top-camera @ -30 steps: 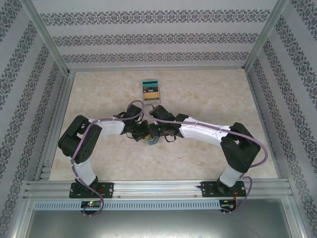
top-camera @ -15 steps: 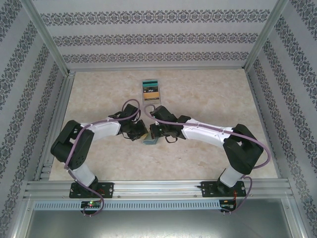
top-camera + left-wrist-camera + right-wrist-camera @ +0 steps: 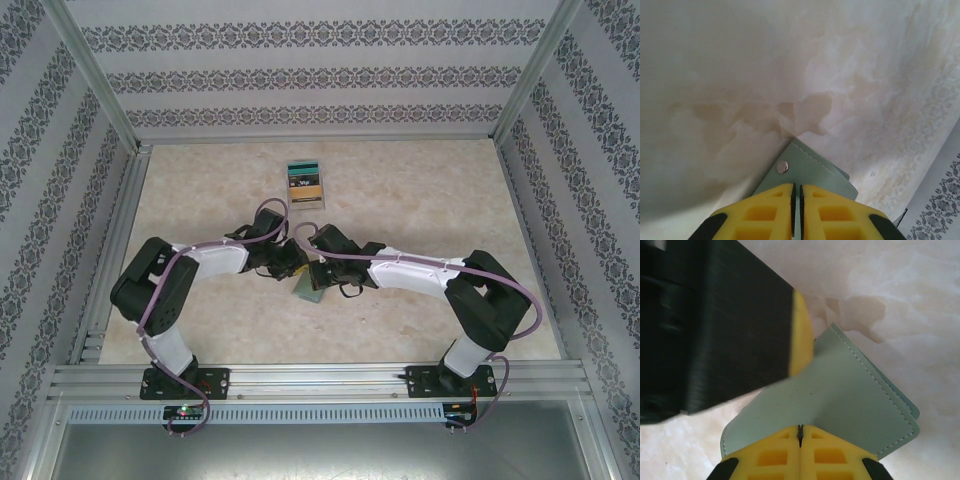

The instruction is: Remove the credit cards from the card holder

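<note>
Tugging the card holder (image 3: 850, 395) open

Only one claw is gripping it: the right claw (image 3: 800, 432) is clamping one panel; the left claw (image 3: 796, 192), all but closed, is over the holder by the snap. It is tilting more than a moment ago, probably spreading. One credit card (image 3: 305, 186) is lying well beyond the holder; the claws are crowding its pockets.

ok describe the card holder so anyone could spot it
On the pale table, find the middle, where the left gripper and right gripper meet. The card holder is the flat green case the right one pinches, unlike the teal-and-tan card farther back.
</note>
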You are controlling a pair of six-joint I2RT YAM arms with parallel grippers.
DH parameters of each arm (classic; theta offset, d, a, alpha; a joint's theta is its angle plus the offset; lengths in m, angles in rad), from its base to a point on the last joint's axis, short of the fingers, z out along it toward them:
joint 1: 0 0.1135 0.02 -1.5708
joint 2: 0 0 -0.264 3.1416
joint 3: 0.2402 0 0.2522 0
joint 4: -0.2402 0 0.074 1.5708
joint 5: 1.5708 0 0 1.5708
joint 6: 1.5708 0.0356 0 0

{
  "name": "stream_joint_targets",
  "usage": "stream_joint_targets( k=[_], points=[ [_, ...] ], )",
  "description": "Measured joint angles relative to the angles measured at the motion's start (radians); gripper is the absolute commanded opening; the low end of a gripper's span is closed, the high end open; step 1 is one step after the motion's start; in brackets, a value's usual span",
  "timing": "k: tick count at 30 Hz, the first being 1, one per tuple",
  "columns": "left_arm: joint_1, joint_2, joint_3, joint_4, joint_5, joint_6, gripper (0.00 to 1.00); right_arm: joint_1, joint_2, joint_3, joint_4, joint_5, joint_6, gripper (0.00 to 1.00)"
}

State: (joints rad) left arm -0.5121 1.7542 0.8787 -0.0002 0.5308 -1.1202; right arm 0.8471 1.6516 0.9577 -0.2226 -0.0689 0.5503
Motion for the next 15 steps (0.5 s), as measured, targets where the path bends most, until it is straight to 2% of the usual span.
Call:
stream_joint_targets(
  k=[5,7,15],
  points=[
    [-0.008,0.053,0.000,0.092,0.045,-0.048,0.01,0.000,0.001,-0.013,0.008,0.002,0.000,0.00],
    [-0.017,0.067,0.011,0.094,0.045,-0.048,0.00,0.000,0.001,-0.018,0.008,0.004,0.000,0.00],
    [-0.047,0.142,0.166,-0.085,0.022,-0.001,0.00,0.000,-0.005,-0.026,0.011,0.027,0.003,0.00]
  ],
)
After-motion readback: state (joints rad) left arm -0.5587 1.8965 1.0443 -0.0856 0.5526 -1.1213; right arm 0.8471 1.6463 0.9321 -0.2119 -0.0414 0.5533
